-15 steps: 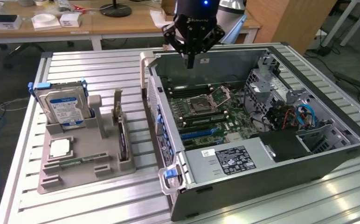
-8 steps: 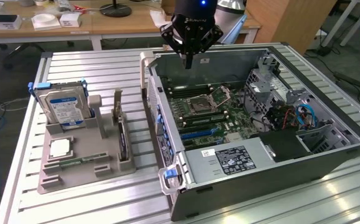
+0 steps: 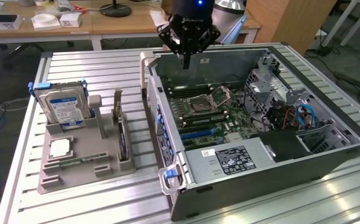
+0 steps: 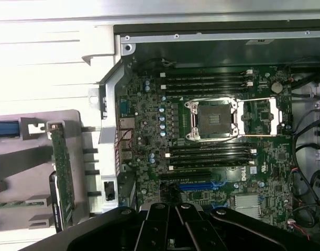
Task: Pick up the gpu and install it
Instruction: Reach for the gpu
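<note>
The gpu (image 3: 122,136) is a thin green card standing on edge in a slot of the grey holder (image 3: 74,175), at the exterior view's left of the open computer case (image 3: 242,163). In the wrist view the gpu (image 4: 63,175) shows as a narrow green strip beside the case wall. My gripper (image 3: 185,61) hangs above the far end of the case, over the motherboard (image 3: 212,112), well away from the card. Its black fingers (image 4: 165,230) are pressed together and shut, with nothing between them.
A silver hard drive (image 3: 65,105) with a blue label stands at the back of the holder, and a slim memory stick (image 3: 80,161) lies in it. The motherboard (image 4: 212,146) shows a CPU socket (image 4: 212,119) and a blue slot (image 4: 201,185). Cables (image 3: 304,116) fill the case's right.
</note>
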Action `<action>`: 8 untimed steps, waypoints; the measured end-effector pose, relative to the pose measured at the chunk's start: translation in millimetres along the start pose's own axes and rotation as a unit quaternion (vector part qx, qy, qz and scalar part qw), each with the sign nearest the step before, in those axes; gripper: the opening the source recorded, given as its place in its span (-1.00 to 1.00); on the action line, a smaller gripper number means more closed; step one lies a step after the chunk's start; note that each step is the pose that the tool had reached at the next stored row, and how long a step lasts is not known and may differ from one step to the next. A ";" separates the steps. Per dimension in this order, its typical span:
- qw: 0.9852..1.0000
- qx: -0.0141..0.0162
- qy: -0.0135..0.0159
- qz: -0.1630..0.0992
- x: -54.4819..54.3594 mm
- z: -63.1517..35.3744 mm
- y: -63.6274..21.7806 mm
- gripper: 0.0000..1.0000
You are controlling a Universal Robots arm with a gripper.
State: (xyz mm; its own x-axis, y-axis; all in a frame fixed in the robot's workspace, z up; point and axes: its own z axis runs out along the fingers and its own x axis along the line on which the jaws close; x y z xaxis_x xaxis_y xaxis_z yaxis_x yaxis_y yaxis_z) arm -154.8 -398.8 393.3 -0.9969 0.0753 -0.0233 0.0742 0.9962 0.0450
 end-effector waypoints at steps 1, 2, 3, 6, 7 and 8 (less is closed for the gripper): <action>1.000 0.000 0.000 0.000 0.8 0.0 -0.1 -0.80; 1.000 0.000 0.000 0.000 1.5 0.0 -0.1 -0.80; 1.000 0.000 0.000 0.000 2.3 0.0 -0.2 -0.80; 1.000 0.000 0.000 0.000 4.7 -0.1 -0.3 -0.80; 1.000 0.000 0.000 0.000 5.4 -0.1 -0.4 -0.80; 1.000 0.000 0.000 0.000 6.1 -0.1 -0.4 -0.80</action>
State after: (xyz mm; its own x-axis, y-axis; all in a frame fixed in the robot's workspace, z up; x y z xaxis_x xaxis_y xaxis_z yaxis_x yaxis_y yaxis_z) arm -160.9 -398.8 393.3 -0.9969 0.0753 -0.0233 0.0742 0.9962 0.0451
